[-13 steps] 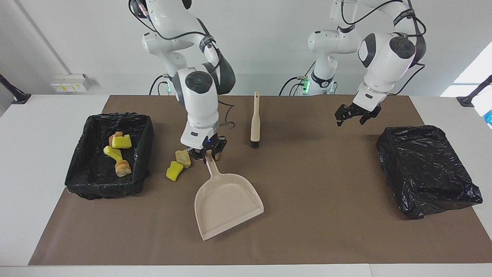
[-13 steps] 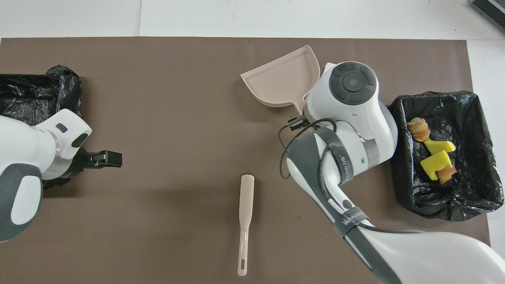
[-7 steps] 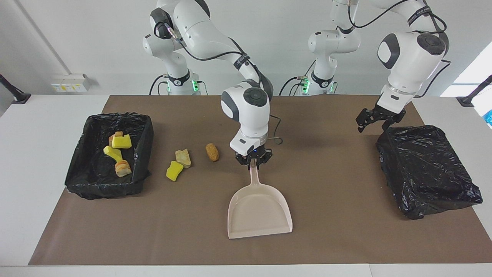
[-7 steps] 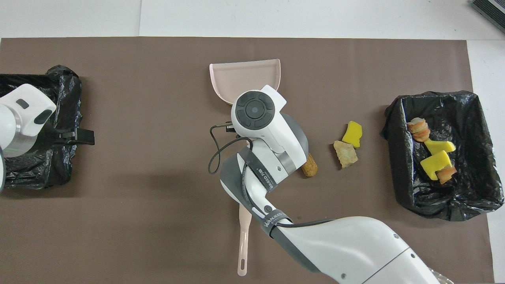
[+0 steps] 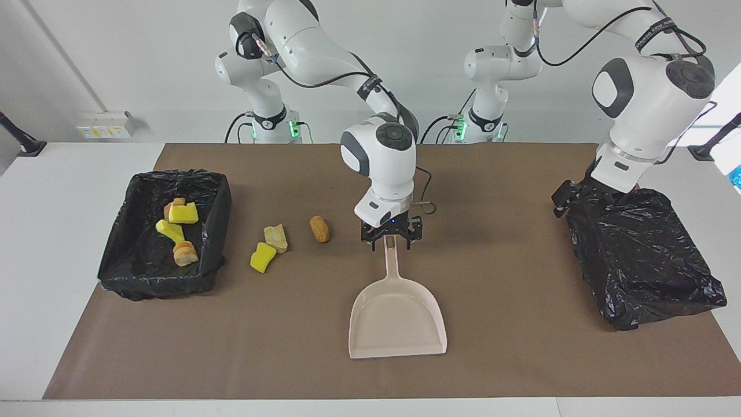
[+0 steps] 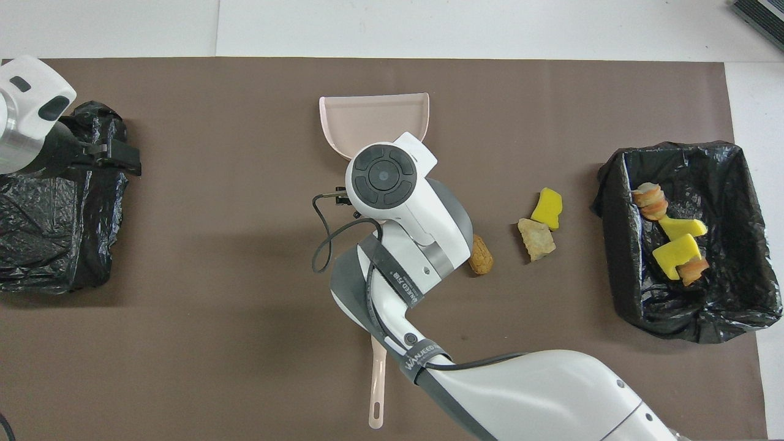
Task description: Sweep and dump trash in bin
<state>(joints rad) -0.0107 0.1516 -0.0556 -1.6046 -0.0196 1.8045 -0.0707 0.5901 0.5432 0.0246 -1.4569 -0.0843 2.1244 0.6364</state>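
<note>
though clear of trash (image 5: pixel 275 237), dustpan (image 5: pixel 397 315) mid-mat (image 5: pixel 509 347)

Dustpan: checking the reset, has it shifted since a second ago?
Yes. The dustpan has slid away from the trash-filled bin, toward the left arm's end, turning square to the table edge.

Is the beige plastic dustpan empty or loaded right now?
Empty: the beige plastic dustpan lies flat on the brown mat, its scoop bare.
</note>
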